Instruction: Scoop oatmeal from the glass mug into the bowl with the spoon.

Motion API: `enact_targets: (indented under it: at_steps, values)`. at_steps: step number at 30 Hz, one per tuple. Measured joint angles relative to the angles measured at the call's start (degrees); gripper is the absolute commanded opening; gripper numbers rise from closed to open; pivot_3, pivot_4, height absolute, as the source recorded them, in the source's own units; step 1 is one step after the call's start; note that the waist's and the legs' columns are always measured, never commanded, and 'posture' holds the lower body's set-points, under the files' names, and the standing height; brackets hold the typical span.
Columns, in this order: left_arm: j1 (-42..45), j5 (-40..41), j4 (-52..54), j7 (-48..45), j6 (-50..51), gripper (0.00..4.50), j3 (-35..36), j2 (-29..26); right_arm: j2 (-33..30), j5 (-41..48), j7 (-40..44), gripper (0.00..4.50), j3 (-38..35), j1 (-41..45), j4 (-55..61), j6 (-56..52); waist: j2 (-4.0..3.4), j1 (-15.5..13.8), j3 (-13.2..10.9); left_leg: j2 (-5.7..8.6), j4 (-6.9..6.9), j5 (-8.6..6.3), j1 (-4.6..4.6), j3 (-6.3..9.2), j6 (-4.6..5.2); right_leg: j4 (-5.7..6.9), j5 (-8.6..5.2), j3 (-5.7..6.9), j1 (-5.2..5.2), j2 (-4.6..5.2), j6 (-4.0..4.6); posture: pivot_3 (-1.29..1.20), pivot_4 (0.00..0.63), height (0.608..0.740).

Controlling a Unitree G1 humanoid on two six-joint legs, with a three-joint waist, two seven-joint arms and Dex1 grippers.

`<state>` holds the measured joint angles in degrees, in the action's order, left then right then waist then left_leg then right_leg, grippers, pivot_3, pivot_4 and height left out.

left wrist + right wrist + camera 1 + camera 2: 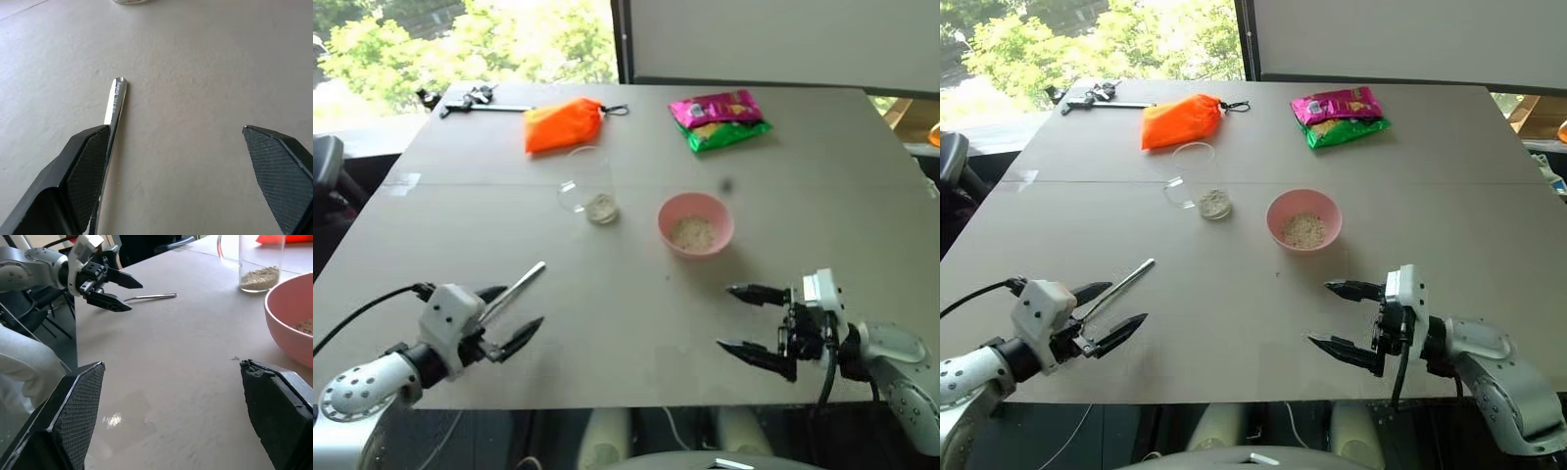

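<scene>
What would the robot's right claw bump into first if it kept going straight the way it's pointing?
Probably the left claw. The open right claw points sideways across the table's near edge toward it, with bare tabletop between. The bowl sits off to one side, likely missed.

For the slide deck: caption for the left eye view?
Both pincers open above table; spoon lies flat, oatmeal in glass mug and bowl.

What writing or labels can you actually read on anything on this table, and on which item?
None can be read.
Spoon: small engraved lettering near the end of the handle, too small and slanted to read.
Pink and green snack bag: printed packaging, its lettering too small and blurred to read.
Orange pouch, glass mug, bowl: no writing visible.
</scene>
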<state>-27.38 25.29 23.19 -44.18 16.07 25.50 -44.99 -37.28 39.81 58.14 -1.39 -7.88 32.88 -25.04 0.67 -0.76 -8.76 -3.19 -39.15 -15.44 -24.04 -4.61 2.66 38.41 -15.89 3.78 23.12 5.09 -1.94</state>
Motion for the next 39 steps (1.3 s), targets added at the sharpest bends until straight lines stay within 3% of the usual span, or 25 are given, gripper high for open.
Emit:
enact_targets:
  at_steps: [4, 10, 14, 19, 24, 27, 29, 30, 36, 39]
  values:
    - [0.07, 0.4, -2.22, -2.1, 2.13, 4.5, 5.66, -2.08, -1.79, 1.83, -0.23, 4.46, 0.59, 0.33, 3.43, -2.44, 0.1, -0.04, -0.06, -0.01, -0.01, 0.0, -0.07, 0.07, -0.01, 0.0, 0.0, 0.08, 0.04, 0.0, 0.01, 0.0, 0.15, 0.696]
    - [-1.78, -3.15, -6.88, -4.61, 3.71, 4.5, 8.35, -5.86, -2.18, 2.13, -1.03, 4.46, 0.79, 0.34, 4.35, -3.16, 0.1, 0.05, -0.07, -0.01, -0.01, 0.0, -0.07, 0.05, -0.01, 0.0, 0.0, 0.07, 0.06, -0.01, 0.01, 0.0, 0.15, 0.696]
    - [-0.23, -4.85, -10.02, -6.36, 3.55, 4.5, 6.88, -6.22, -2.27, 2.12, -1.33, 4.46, 1.35, 0.82, 4.4, -3.3, 0.12, -0.12, -0.08, -0.01, -0.01, 0.0, -0.1, 0.1, -0.02, 0.01, 0.01, 0.12, 0.06, 0.01, 0.01, 0.0, 0.15, 0.696]
    - [10.29, -7.49, -15.89, -7.01, 1.77, 4.5, 0.03, -6.85, -2.26, 2.1, -2.36, 4.46, 1.73, 1.72, 4.6, -3.4, 0.08, -0.5, -0.06, 0.02, -0.06, 0.01, -0.11, 0.15, -0.02, 0.06, 0.02, 0.15, 0.03, 0.06, 0.03, 0.0, 0.15, 0.696]
    - [13.74, -8.73, -18.54, -7.52, 0.12, 4.5, -2.23, -7.05, -2.26, 2.04, -3.07, 4.46, 1.72, 1.42, 4.63, -3.4, -0.12, -0.42, -0.04, 0.03, -0.06, 0.02, -0.1, 0.14, -0.01, 0.1, 0.07, 0.16, 0.03, 0.08, -0.05, 0.0, 0.15, 0.696]
    - [14.83, -9.06, -19.81, -8.59, -0.14, 3.88, -3.27, -7.52, -2.25, 1.95, -3.61, 4.5, 1.71, 0.82, 4.68, -3.39, -0.28, -0.45, -0.04, 0.04, -0.06, 0.02, 0.06, 0.13, -0.01, 0.13, 0.03, 0.16, -0.09, 0.08, 0.0, 0.0, 0.15, 0.696]
    - [14.89, -9.02, -19.96, -10.23, -0.08, 2.88, -3.92, -7.82, -2.22, 1.92, -3.94, 4.5, 1.71, 0.55, 4.8, -3.38, -0.35, -0.34, -0.04, 0.03, -0.06, 0.02, 0.13, 0.1, -0.02, 0.17, 0.03, 0.12, -0.11, 0.07, 0.0, 0.0, 0.15, 0.696]
    - [14.89, -9.02, -19.96, -10.33, -0.08, 2.76, -3.97, -7.85, -2.22, 1.92, -3.98, 4.5, 1.71, 0.55, 4.81, -3.38, -0.35, -0.31, -0.04, 0.03, -0.06, 0.02, 0.14, 0.1, -0.02, 0.2, 0.03, 0.12, -0.11, 0.07, 0.0, 0.0, 0.15, 0.696]
    - [14.02, -8.98, -19.64, -12.29, 0.67, 0.11, -4.87, -8.69, -2.12, 1.9, -4.84, 4.5, 1.72, 0.84, 4.84, -3.36, -0.43, -0.06, -0.04, 0.01, -0.06, 0.03, 0.23, 0.08, -0.03, 0.36, 0.02, 0.07, -0.1, 0.05, 0.01, 0.0, 0.15, 0.696]
    - [13.3, -8.9, -19.4, -12.08, 0.97, 0.02, -4.38, -8.73, -2.1, 1.93, -5.2, 4.5, 1.75, 1.46, 4.85, -3.37, -0.49, 0.0, -0.03, 0.01, -0.06, 0.03, 0.25, 0.05, -0.03, 0.38, 0.02, 0.03, -0.09, 0.04, 0.01, 0.0, 0.15, 0.696]
